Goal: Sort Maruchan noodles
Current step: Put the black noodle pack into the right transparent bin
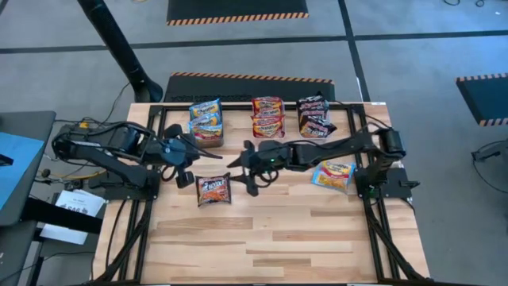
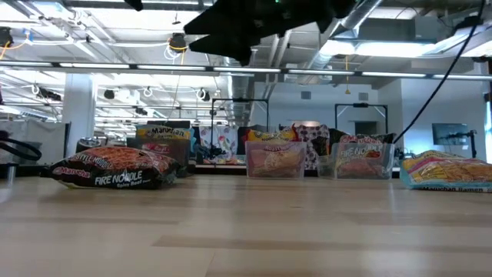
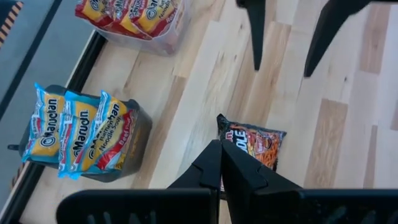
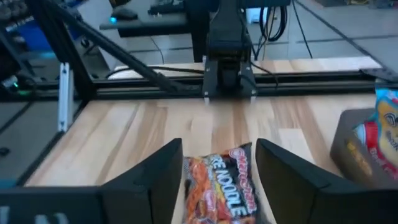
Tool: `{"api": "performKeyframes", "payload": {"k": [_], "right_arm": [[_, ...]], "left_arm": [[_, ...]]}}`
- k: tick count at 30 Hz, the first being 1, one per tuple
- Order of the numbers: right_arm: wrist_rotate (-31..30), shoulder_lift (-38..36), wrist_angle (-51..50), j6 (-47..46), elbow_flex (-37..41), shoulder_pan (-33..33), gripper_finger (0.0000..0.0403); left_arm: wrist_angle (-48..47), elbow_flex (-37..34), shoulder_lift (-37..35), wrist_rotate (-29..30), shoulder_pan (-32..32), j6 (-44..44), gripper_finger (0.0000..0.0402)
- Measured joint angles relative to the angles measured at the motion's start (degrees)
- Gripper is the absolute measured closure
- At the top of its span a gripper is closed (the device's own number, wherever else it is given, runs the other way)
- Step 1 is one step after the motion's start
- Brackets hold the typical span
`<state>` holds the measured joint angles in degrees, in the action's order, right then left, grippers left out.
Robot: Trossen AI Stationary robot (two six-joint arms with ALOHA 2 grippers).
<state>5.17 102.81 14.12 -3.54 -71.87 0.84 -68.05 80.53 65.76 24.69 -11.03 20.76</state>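
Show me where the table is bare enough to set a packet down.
Free: the whole near half of the table, below the black packet, and the strip between it and the yellow packet. Crowded: the far edge, where three bins sit side by side.

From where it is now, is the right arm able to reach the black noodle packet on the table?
Probably yes. The right gripper has its jaws open towards the black noodle packet, and nothing lies between them.
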Motion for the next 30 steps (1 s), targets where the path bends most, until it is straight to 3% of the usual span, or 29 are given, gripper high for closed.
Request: {"api": "performKeyframes", "payload": {"k": [10,30], "right_arm": [[-0.3,8.0,-0.3,10.0,-7.1,0.0,0.0166],[0.3,23.1,-0.1,11.5,-13.1,1.4,0.0166]], "left_arm": [[-0.3,0.0,0.0,-0.1,0.0,-0.1,0.0402],[-0.2,0.0,0.0,-0.1,0.0,0.0,0.0402]]}}
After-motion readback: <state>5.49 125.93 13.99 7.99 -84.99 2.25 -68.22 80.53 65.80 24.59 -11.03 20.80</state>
